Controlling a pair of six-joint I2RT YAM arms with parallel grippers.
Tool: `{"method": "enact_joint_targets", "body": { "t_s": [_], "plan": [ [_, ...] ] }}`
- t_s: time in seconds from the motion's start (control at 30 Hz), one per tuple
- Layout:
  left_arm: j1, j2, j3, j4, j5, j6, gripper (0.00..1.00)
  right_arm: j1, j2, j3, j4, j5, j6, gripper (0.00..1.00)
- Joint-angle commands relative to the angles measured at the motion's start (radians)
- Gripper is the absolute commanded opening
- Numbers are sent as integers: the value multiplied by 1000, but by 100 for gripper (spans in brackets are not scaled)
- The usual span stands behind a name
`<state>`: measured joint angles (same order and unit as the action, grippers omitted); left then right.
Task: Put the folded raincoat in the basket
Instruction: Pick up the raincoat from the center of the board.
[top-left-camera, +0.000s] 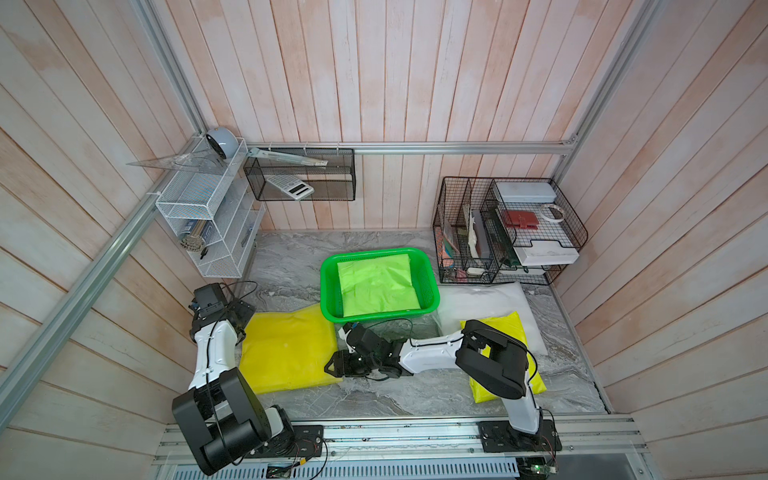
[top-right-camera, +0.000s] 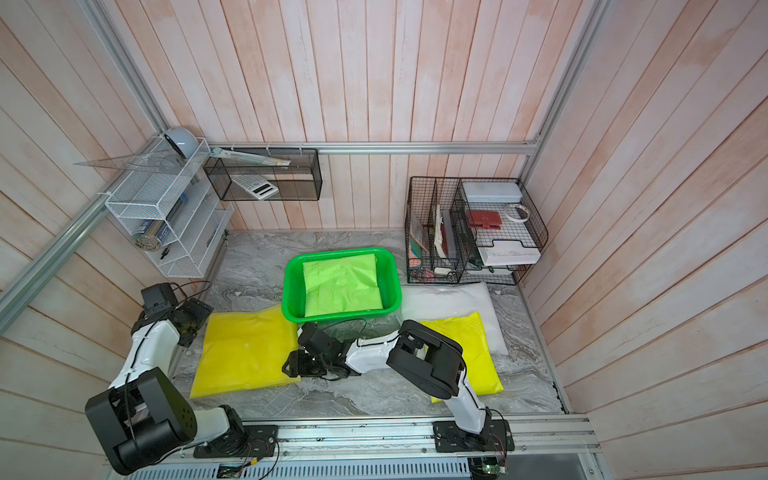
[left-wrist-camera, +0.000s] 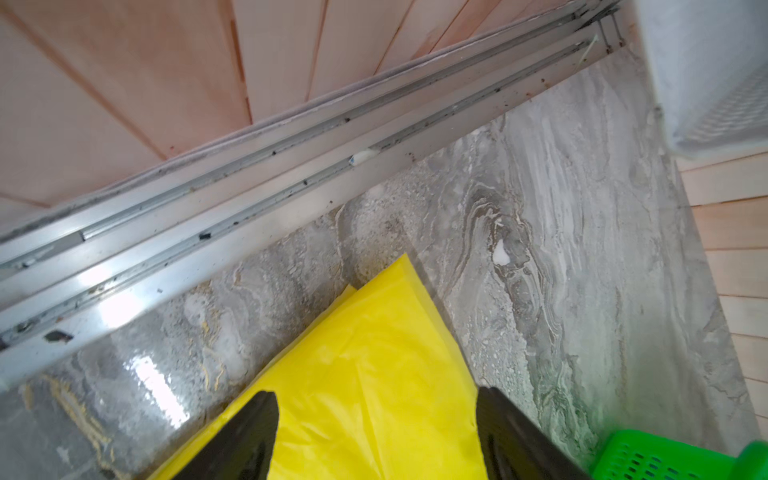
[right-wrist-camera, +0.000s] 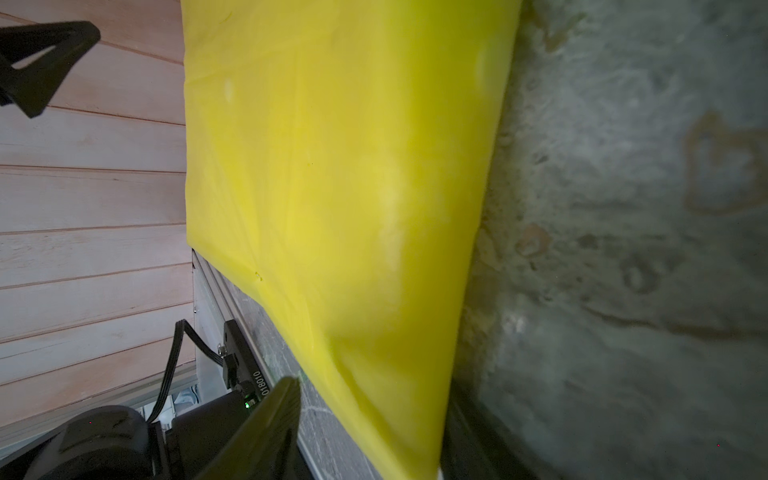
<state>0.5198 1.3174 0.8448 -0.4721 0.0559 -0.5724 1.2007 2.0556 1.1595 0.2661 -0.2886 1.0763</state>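
The green basket (top-left-camera: 326, 286) (top-right-camera: 288, 286) (left-wrist-camera: 648, 457) stands mid-table with a light green folded raincoat (top-left-camera: 376, 286) (top-right-camera: 343, 286) lying in it. In front of it to the left, a yellow folded raincoat (top-left-camera: 286, 353) (top-right-camera: 245, 353) (left-wrist-camera: 374, 353) (right-wrist-camera: 332, 166) rests on the marble. My left gripper (top-left-camera: 245, 316) (top-right-camera: 195, 318) (left-wrist-camera: 376, 419) is open, its fingers astride the raincoat's far left corner. At the raincoat's right edge, my right gripper (top-left-camera: 336, 365) (top-right-camera: 293, 368) (right-wrist-camera: 374, 432) is open; one finger (right-wrist-camera: 270, 424) stands clear of the plastic.
Another yellow folded raincoat (top-left-camera: 511, 326) (top-right-camera: 478, 340) lies on a white one (top-left-camera: 482, 299) (top-right-camera: 449, 297) at the right, partly under my right arm. A black wire organiser (top-left-camera: 507, 232) stands back right. A white wire shelf (top-left-camera: 208, 216) (left-wrist-camera: 715, 75) hangs left. A black mesh bin (top-left-camera: 299, 178) hangs on the back wall.
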Motion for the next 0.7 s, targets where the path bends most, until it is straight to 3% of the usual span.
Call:
{"method": "enact_joint_targets", "body": {
  "t_s": [0.0, 0.17, 0.47, 0.67],
  "plan": [
    [-17, 64, 1, 81, 2, 84, 81, 0, 52, 10, -98, -26, -4, 57],
    [-22, 191, 59, 48, 25, 124, 78, -1, 55, 10, -110, -41, -1, 57],
    [-24, 292, 115, 36, -15, 158, 75, 0, 47, 7, -115, -47, -9, 57],
    [-26, 383, 129, 46, 16, 136, 69, -3, 55, 18, -116, -66, -9, 57]
  ]
}}
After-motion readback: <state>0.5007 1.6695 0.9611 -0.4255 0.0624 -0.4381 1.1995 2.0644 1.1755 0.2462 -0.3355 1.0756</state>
